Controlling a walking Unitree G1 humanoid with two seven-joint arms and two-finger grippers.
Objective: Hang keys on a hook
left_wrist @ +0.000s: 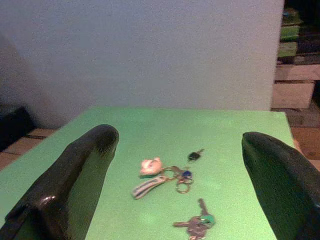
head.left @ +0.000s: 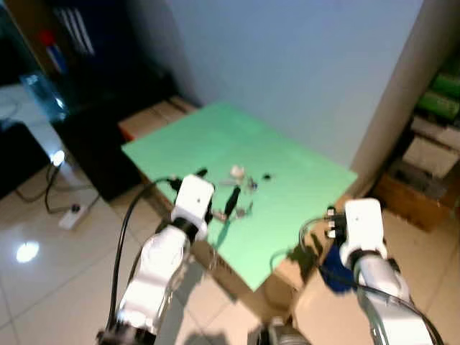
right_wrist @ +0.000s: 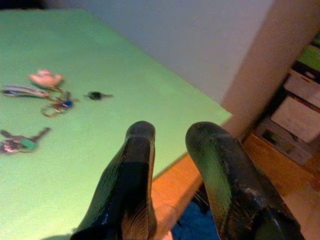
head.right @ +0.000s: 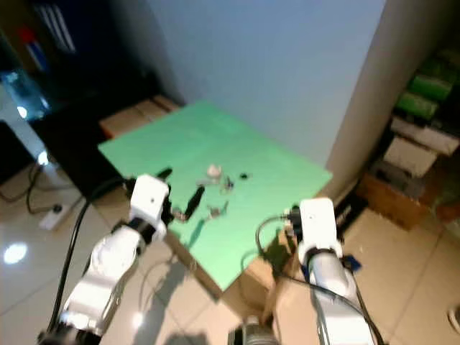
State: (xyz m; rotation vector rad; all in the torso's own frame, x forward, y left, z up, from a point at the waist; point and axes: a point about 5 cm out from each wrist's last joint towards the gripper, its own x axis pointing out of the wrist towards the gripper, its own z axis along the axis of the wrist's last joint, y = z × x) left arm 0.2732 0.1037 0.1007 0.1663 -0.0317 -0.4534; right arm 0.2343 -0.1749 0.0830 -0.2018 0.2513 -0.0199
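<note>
- The green table point(head.left: 215, 136) is the largest thing, a board with one corner toward the robot. The grey wall point(head.left: 302, 65) stands close behind it, and tiled floor point(head.left: 43, 237) lies at its 9 o'clock.
- No hook can be made out on the wall or elsewhere.
- The left arm reaches over the table's near-left edge. The left gripper point(left_wrist: 180, 150) is spread wide with nothing between its fingers.
- The right gripper point(right_wrist: 167, 150) hangs off the table's near-right edge, its fingers a small gap apart and holding nothing. I judge the left arm the nearer to the keys.
- The keys lie in a loose cluster mid-table, at 12 o'clock from the left gripper.
- The ring bunch point(left_wrist: 165, 175), with a pink charm and a strap, lies beyond the green-tagged bunch, its long axis running across the gripper's line.
- The green-tagged bunch point(left_wrist: 195, 224) is nearest the left gripper, at 1 o'clock, and is the likeliest pick.
- A small black fob point(left_wrist: 194, 156) lies just beyond, toward the wall.
- Bare green lies all round the cluster, so a straight approach from the near edge looks open.
</note>
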